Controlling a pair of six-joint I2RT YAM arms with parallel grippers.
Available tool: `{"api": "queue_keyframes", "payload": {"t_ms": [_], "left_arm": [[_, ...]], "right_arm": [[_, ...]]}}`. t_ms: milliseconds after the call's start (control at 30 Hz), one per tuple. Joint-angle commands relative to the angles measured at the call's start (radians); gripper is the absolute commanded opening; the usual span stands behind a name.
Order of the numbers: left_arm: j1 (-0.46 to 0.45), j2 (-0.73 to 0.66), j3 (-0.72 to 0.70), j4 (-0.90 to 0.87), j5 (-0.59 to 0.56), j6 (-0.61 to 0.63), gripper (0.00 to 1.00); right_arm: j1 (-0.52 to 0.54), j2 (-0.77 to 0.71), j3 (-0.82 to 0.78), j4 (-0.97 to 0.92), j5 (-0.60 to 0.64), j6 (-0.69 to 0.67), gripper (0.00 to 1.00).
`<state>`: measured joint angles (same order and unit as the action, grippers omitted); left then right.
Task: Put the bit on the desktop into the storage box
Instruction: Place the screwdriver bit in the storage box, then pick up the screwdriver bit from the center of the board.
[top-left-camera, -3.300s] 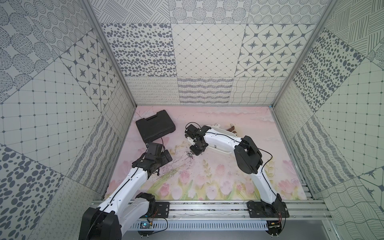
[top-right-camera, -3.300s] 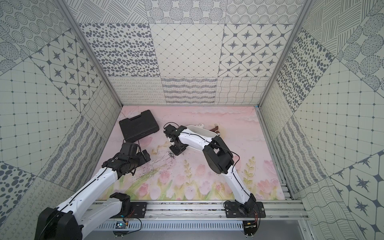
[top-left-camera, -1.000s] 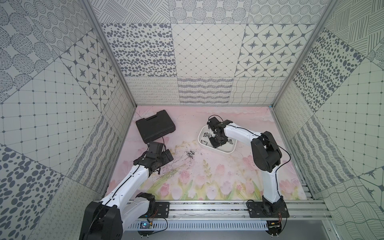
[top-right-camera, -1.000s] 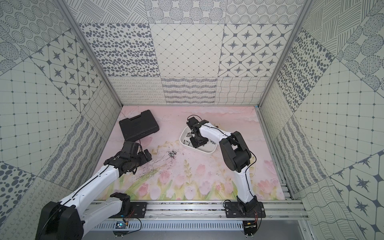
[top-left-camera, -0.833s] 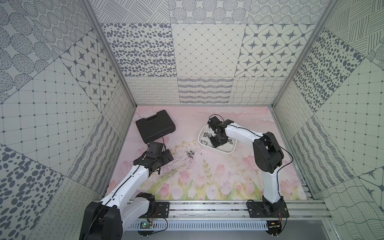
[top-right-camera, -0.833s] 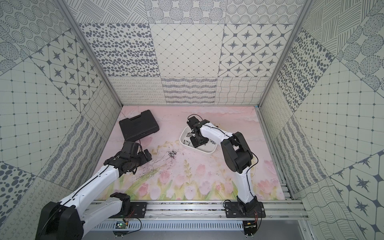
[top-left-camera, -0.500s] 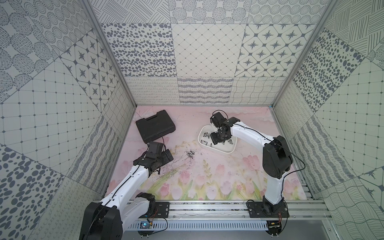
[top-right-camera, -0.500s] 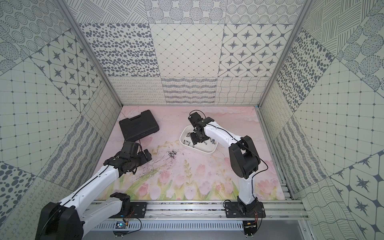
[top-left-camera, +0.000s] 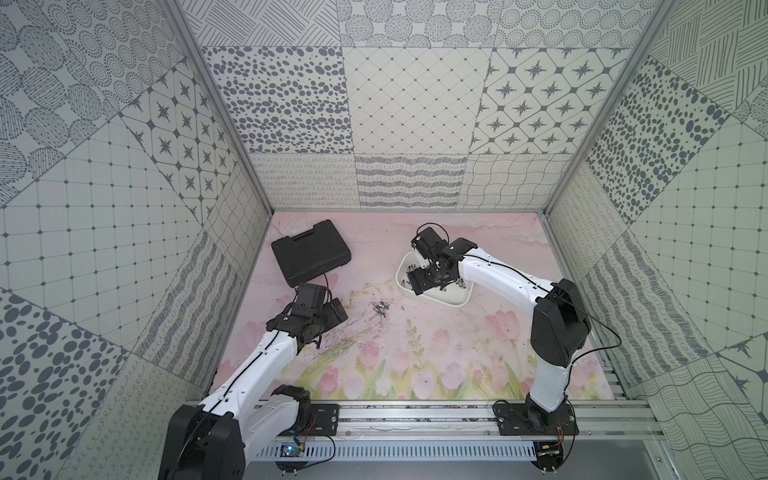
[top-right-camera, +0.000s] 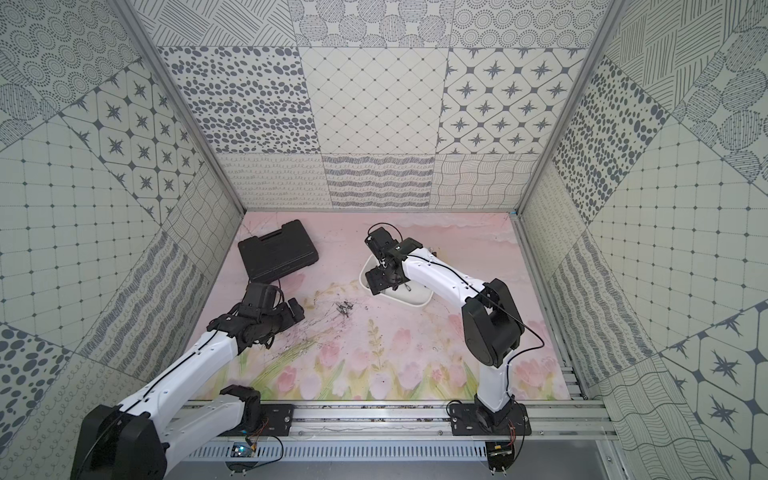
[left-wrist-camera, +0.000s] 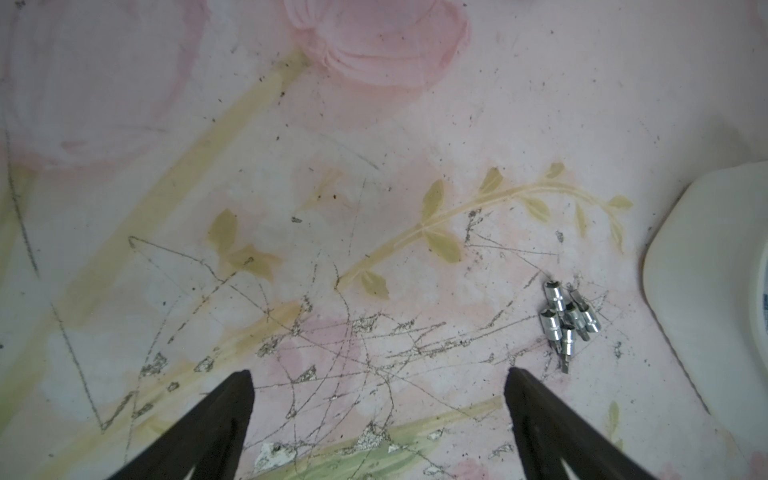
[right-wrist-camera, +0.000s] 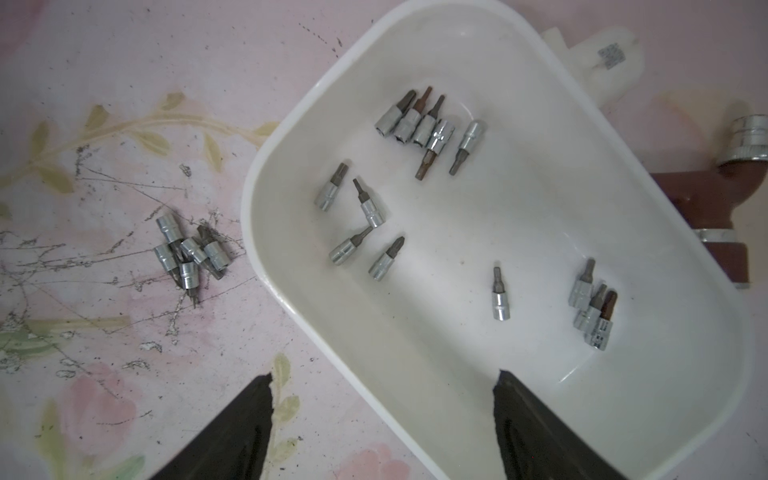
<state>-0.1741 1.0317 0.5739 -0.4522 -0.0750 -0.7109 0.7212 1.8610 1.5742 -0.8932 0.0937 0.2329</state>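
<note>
Your right gripper (right-wrist-camera: 384, 376) stands wide and holds nothing. One dark finger hangs over the desktop (right-wrist-camera: 124, 62), the other over the inside of the storage box (right-wrist-camera: 519, 199), and neither touches a bit. Your left gripper (left-wrist-camera: 379, 372) is also spread wide and is empty, above the scratched print.

The bits on the desktop (right-wrist-camera: 189, 253) lie in one small heap just beside the box wall. You can count five there, but they overlap, so the number is not certain. Both top views show the same heap (top-left-camera: 380, 308) between the two arms. Inside the box are thirteen bits (right-wrist-camera: 428, 124): five together, four loose, one alone, three together.

There is one black tool case (top-left-camera: 309, 251) and one dark red tool handle (right-wrist-camera: 706, 208) beside the box. A white tab with a small printed sticker (right-wrist-camera: 609, 56) shows writing too small to read.
</note>
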Motion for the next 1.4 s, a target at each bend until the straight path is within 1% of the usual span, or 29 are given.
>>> {"api": "queue_keyframes", "payload": {"t_ms": [0, 300, 767, 1167, 1367], "left_arm": [[0.005, 0.004, 0.006, 0.053, 0.047, -0.024, 0.99], [0.005, 0.024, 0.004, 0.067, 0.065, -0.038, 0.99], [0.005, 0.037, 0.000, 0.074, 0.067, -0.040, 0.99], [0.005, 0.044, 0.001, 0.074, 0.063, -0.036, 0.99], [0.004, 0.045, 0.000, 0.073, 0.061, -0.035, 0.99]], "right_arm": [[0.027, -0.045, 0.046, 0.013, -0.017, 0.020, 0.86], [0.107, 0.006, 0.115, -0.005, -0.049, 0.028, 0.79], [0.216, 0.149, 0.172, -0.010, -0.103, 0.062, 0.59], [0.240, 0.285, 0.240, -0.014, -0.089, 0.063, 0.45], [0.242, 0.339, 0.265, -0.014, -0.082, 0.067, 0.40]]}}
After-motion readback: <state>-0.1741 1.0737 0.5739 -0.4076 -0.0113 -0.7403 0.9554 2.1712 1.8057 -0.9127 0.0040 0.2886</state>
